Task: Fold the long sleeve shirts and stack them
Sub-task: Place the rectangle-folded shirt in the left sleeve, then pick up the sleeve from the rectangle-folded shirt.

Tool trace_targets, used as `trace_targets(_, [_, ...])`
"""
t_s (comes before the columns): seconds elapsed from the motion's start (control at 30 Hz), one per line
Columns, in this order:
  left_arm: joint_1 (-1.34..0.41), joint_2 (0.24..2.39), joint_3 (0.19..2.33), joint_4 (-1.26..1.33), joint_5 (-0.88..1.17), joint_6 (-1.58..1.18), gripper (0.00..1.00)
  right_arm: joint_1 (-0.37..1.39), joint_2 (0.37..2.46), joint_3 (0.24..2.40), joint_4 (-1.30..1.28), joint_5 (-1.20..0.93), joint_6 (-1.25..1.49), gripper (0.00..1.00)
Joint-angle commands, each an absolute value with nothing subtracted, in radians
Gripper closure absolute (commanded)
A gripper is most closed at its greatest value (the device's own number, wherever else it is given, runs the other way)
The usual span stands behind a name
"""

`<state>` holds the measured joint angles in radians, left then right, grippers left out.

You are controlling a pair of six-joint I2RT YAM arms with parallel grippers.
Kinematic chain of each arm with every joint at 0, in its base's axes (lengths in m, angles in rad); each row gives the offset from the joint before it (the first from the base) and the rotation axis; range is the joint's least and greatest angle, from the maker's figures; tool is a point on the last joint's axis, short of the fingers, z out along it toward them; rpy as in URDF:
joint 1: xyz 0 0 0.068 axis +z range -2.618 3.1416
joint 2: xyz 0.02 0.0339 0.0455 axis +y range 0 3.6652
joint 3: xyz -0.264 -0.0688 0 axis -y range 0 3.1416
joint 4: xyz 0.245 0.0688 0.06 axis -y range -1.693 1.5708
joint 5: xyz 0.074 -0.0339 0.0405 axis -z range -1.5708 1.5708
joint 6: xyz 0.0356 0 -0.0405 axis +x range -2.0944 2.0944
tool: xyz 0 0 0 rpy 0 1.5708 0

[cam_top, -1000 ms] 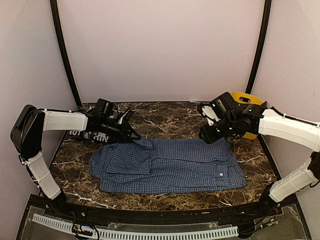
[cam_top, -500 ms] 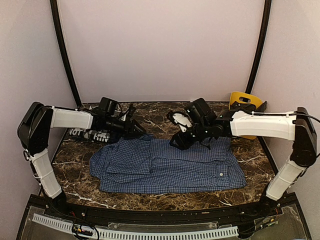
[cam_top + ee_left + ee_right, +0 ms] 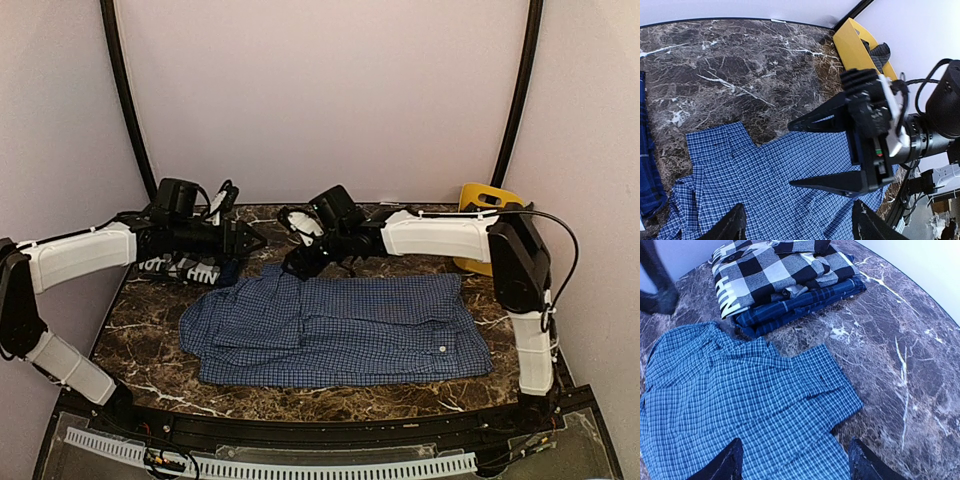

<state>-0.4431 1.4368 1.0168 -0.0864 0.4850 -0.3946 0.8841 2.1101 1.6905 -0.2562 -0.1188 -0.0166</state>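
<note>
The blue check shirt (image 3: 335, 330) lies spread across the marble table, its collar end toward the back left. The black-and-white plaid shirt (image 3: 185, 268) sits folded at the back left, with white lettering and navy fabric under it (image 3: 780, 270). My left gripper (image 3: 252, 240) hovers open just behind the blue shirt's collar corner (image 3: 765, 190), holding nothing (image 3: 797, 227). My right gripper (image 3: 292, 250) reaches in from the right, also open and empty, above the same collar area (image 3: 792, 465). The blue shirt (image 3: 740, 405) covers the lower left of the right wrist view, and in the left wrist view the right gripper (image 3: 792, 154) faces mine.
A yellow plastic bin (image 3: 490, 205) stands at the back right corner, also seen from the left wrist (image 3: 855, 45). Bare marble table (image 3: 400, 245) shows behind the shirt. Black frame posts run up both back corners, and the two grippers are close together.
The left gripper let go of the collar, opened and drew back left. The right arm swung from the back right across to the collar area, opening as it went.
</note>
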Motion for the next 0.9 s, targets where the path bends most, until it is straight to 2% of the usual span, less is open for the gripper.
trace_targets(0.0, [-0.444, 1.354, 0.956, -0.119, 0.383, -0.370, 0.29, 0.868, 2.232, 1.858, -0.270, -0.138, 0.060, 0.32])
trace_targets(0.17, [-0.442, 1.308, 0.916, -0.110, 0.372, -0.381, 0.28, 0.811, 2.402, 2.093, -0.412, -0.153, 0.266, 0.36])
trace_targets(0.33, [-0.441, 1.296, 0.904, -0.106, 0.372, -0.385, 0.28, 0.769, 2.447, 2.082, -0.408, -0.222, 0.412, 0.38])
trace_targets(0.87, [-0.441, 1.279, 0.880, -0.107, 0.370, -0.382, 0.27, 0.772, 2.529, 2.060, -0.393, -0.317, 0.512, 0.46])
